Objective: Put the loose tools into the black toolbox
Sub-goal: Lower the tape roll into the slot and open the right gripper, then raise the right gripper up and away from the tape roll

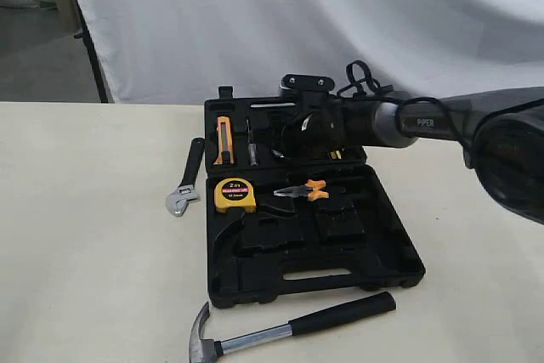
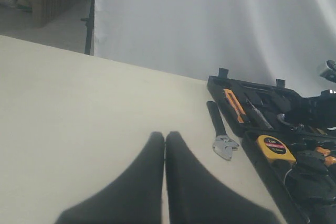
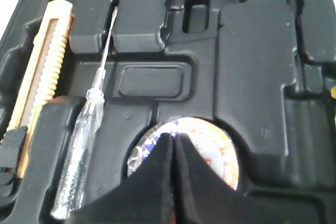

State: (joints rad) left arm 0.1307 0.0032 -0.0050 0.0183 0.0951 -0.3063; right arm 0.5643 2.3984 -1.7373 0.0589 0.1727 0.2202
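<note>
Hammer on cream table; white backdrop behind.

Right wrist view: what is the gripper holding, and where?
Apparently nothing: the right gripper is shut, jaws touching, over the tape roll seated in the toolbox.

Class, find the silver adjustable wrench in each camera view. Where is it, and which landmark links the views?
Exterior view: the wrench lies on the table, just left of the toolbox.
Left wrist view: the wrench is on the table, alongside the toolbox's outer wall.
Right wrist view: not in it.
Shared landmark: the yellow utility knife in the toolbox, visible in all three views.
</note>
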